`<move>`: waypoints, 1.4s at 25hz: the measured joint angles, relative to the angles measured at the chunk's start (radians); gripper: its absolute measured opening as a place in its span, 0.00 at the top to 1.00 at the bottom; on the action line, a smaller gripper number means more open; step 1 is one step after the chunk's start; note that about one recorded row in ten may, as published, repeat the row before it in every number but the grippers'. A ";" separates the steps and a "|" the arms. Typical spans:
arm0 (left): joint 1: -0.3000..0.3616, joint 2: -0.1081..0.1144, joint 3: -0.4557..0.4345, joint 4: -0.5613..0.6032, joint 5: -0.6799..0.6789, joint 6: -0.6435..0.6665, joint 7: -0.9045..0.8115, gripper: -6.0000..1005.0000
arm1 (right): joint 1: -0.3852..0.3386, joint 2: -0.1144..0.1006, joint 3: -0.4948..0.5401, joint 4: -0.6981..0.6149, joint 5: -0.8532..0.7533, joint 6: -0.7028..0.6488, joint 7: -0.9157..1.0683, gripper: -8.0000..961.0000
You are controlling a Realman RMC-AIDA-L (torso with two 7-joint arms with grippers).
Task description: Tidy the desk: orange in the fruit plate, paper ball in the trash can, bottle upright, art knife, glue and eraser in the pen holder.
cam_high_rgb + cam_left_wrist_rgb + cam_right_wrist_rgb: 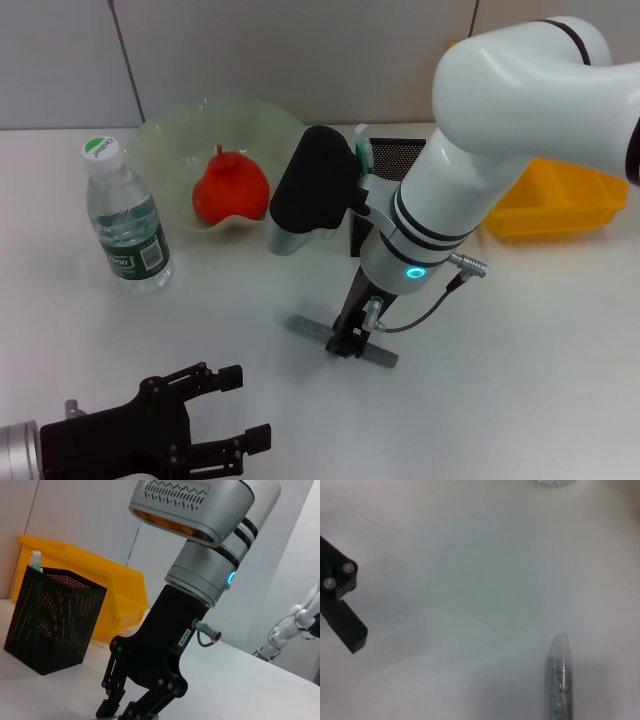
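Two claws low over a pale bench

From the head view we see the right claw set down on the art knife, a flat grey strip lying aslant on the smooth white bench; its black fingers look drawn close about the strip, but we cannot tell whether they pinch it. The left claw hangs at the near edge, fingers spread, with bare bench around it. The bottle stands upright, clear ribbed plastic with a green label. The lumpy orange sits in the wavy-rimmed glass fruit plate. The trash can, glossy yellow plastic, lies at the far right.

From the left wrist view we see the pen holder, square black mesh, just before the trash can, and the right claw well apart from it.

From the right wrist view we see the knife's rounded, speckled grey end on open bench.
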 joint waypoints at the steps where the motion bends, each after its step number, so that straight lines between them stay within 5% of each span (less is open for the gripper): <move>1: 0.000 0.000 0.000 0.000 0.000 0.000 0.000 0.14 | -0.001 0.000 0.000 0.000 0.000 0.000 0.000 0.66; 5: 0.000 0.000 0.000 -0.001 -0.001 0.000 0.000 0.14 | -0.003 0.000 0.000 0.000 0.000 0.002 0.000 0.75; 21: -0.002 0.000 -0.004 0.001 -0.002 -0.002 0.000 0.14 | -0.042 -0.008 0.019 0.067 -0.003 0.007 0.000 0.85; 28: -0.005 0.000 -0.005 0.002 -0.002 0.002 0.000 0.14 | -0.267 -0.009 0.238 0.317 0.065 0.011 -0.224 0.85; 30: -0.006 0.000 -0.005 0.002 -0.002 0.004 0.000 0.14 | -0.374 -0.010 0.317 0.369 0.220 0.019 -0.393 0.85; 32: -0.006 0.000 -0.005 0.001 -0.002 0.005 0.003 0.14 | -0.407 -0.011 0.341 0.379 0.272 0.021 -0.449 0.85; 35: -0.007 0.000 -0.004 -0.002 -0.002 0.006 0.010 0.14 | -0.547 -0.010 0.433 0.364 0.601 0.020 -0.787 0.85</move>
